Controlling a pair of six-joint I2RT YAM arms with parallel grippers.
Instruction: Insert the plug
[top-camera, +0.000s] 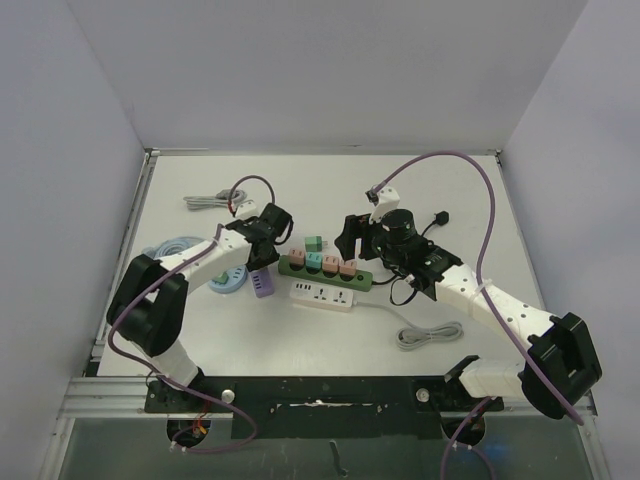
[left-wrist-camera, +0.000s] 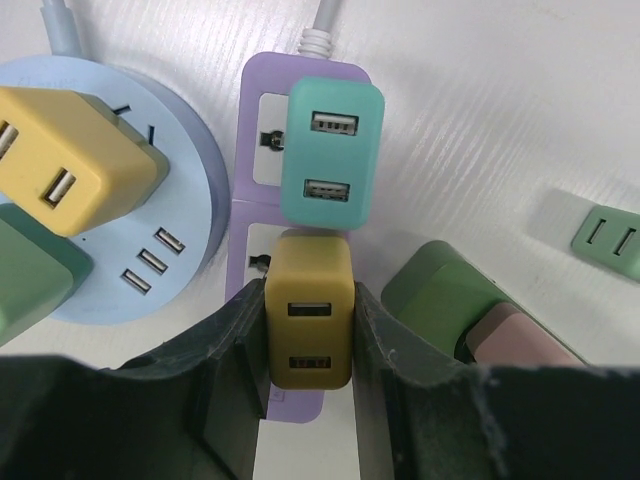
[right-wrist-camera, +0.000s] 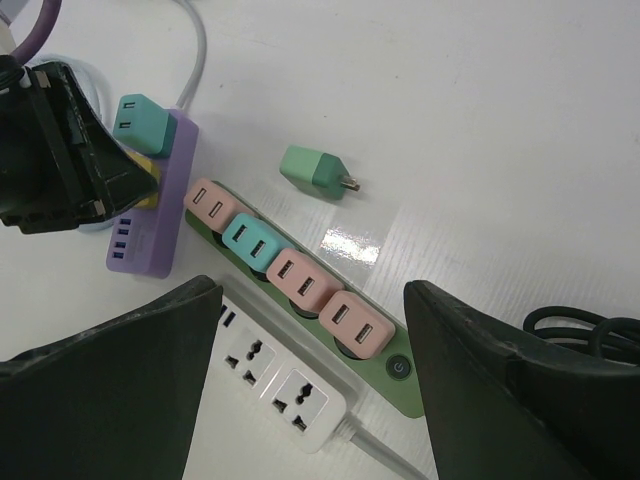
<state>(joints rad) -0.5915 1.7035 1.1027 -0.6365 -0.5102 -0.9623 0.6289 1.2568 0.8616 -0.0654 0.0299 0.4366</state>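
Observation:
My left gripper (left-wrist-camera: 308, 400) is shut on a mustard-yellow plug (left-wrist-camera: 308, 325), one finger on each side. It holds the plug over the near socket of the purple power strip (left-wrist-camera: 262, 215); I cannot tell whether it is seated. A teal plug (left-wrist-camera: 331, 150) sits in the strip's far socket. In the top view the left gripper (top-camera: 262, 240) is just above the purple strip (top-camera: 263, 285). My right gripper (right-wrist-camera: 310, 380) is open and empty, hovering over the green strip (right-wrist-camera: 405, 392) and the white strip (right-wrist-camera: 280, 385).
The green strip (top-camera: 325, 268) holds several pink and teal plugs. A loose green plug (right-wrist-camera: 315, 172) lies behind it. A round blue hub (left-wrist-camera: 150, 230) carries a yellow plug (left-wrist-camera: 70, 160). Grey cable bundles (top-camera: 205, 200) (top-camera: 428, 335) lie on the table.

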